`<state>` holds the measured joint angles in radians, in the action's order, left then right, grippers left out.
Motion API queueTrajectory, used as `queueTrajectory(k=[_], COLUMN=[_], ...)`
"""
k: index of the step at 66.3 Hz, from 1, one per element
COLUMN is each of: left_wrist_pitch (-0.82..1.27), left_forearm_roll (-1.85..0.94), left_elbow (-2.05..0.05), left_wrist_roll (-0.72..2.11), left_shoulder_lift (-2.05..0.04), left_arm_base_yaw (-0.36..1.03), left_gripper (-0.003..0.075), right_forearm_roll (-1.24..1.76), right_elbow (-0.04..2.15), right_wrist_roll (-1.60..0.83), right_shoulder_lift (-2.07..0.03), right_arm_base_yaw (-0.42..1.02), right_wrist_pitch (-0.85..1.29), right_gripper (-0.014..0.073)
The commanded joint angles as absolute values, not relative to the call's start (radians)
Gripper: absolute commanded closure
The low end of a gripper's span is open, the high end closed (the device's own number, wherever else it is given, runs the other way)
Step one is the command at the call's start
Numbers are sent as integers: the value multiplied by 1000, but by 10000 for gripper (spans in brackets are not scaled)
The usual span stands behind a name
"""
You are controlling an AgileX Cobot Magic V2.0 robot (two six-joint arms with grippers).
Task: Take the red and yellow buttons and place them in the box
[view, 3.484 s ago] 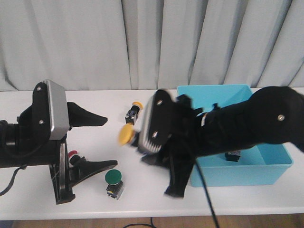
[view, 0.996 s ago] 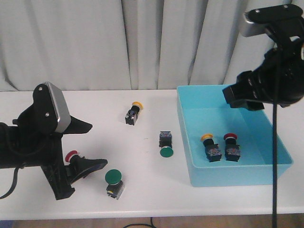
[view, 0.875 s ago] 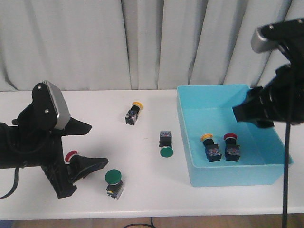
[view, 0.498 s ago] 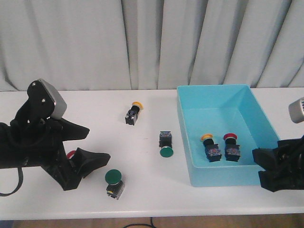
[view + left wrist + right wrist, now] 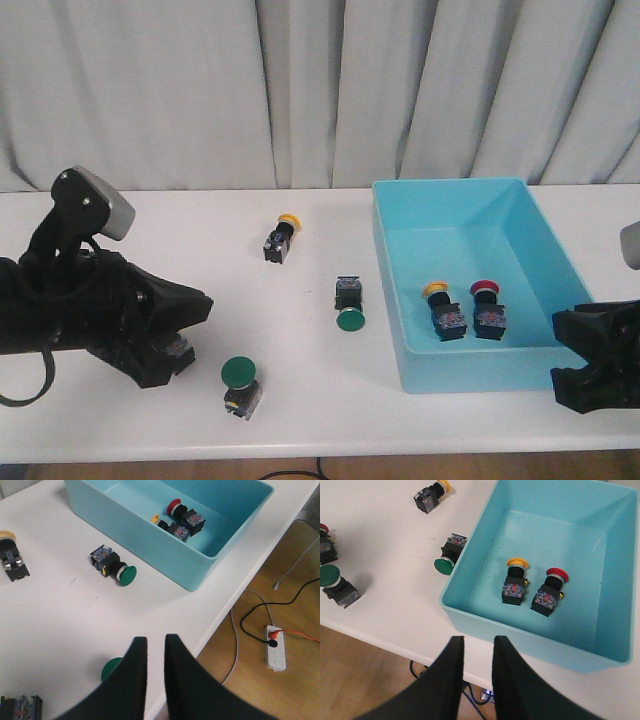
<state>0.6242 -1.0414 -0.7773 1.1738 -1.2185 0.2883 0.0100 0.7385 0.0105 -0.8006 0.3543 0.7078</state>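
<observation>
**Two buttons in the bin, one yellow and one red left on the table**

Pale curtains hang behind the white table (image 5: 300, 300) I am working over. On my right stands the box (image 5: 395, 260), turquoise and tall-walled, and on its floor I see two switches lying side by side, just apart: a yellow-capped button (image 5: 441, 307) and a red-capped button (image 5: 488, 308).

Out on the table, well apart from the box, another yellow button (image 5: 280, 238) lies on its side towards the curtains. Through the right wrist camera I catch another red button (image 5: 325, 542) at the edge of the picture; in the front view my left arm hides it. Two green buttons share the table: one lying on its side (image 5: 349, 304) just beside the box's near-left wall, the other upright (image 5: 240, 383) near the front edge, just beside my left arm.

My left gripper (image 5: 154, 647) is held well above the table near the upright green button, its jaws almost together with only a thin gap and nothing between them. My right gripper (image 5: 474, 650) is off the box's near-right corner, jaws likewise nearly together and empty.
</observation>
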Motion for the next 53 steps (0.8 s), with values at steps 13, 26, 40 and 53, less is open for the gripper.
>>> queueTrajectory(k=[13, 26, 40, 53], left_wrist_pitch=[616, 616, 616, 616], left_forearm_roll=[-1090, -1090, -1090, -1090], left_elbow=[-801, -801, -801, -801], left_wrist_roll=[1168, 1168, 1168, 1168], left_shoulder_lift=[-1200, -1200, -1200, -1200], left_arm_base_yaw=[290, 290, 290, 290], left_gripper=[728, 728, 728, 728], right_forearm_roll=[9, 9, 9, 9], right_elbow=[764, 764, 764, 764], right_wrist_roll=[9, 9, 9, 9], right_shoulder_lift=[-795, -795, -795, -795], right_arm_base_yaw=[353, 353, 353, 353], right_wrist_pitch=[661, 694, 694, 694], right_gripper=[603, 601, 601, 601])
